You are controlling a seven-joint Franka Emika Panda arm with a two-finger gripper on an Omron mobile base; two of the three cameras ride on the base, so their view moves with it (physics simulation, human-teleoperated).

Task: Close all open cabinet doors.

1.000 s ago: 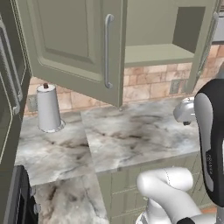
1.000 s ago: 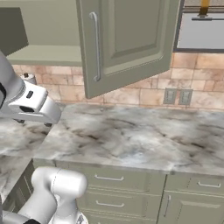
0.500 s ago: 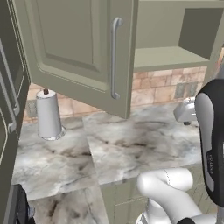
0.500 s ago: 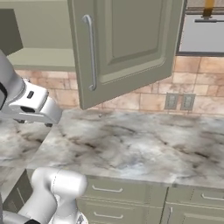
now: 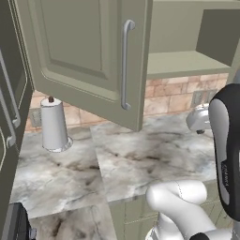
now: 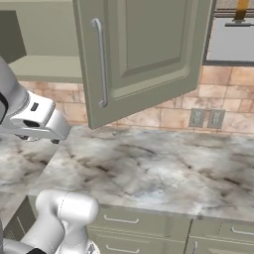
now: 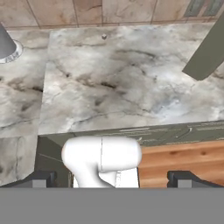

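- The two cabinet doors are the biggest things. They are grey-green, each with a flat panel set in its middle. They hang open and swing out over the counter, the left one at the top middle of the left base view and the right one at the top middle of the right base view [image 6: 144, 49].
- In the hand view, one bottom corner of the right door [image 7: 208, 54] pokes in at the upper right.
- The counter [image 5: 154, 154] is grey and white marble. It goes across the middle of both base views [image 6: 158, 163] and across the top half of the hand view [image 7: 122, 83].
- The open cabinet [image 5: 187, 63] has a bare shelf inside. It sits at the upper right of the left base view, behind the left door, and at the upper left of the right base view [image 6: 44, 67].
- A brick wall [image 5: 168, 96] in tan and pink runs under the cabinet.
- Each silver handle [image 5: 124, 65] is a long bar that stands up and down near its door's free edge [image 6: 100, 62].
- A paper towel roll [image 5: 53, 124] stands up on the counter at the left of the left base view. Its base [image 7: 8, 46] shows at the upper left of the hand view.
- Two wall plugs [image 6: 206, 118] sit side by side on the bricks at the right of the right base view.
- The gripper [image 7: 111, 180] is at the bottom of the hand view. Its two dark tips stand far apart with nothing between them, well away from the doors.
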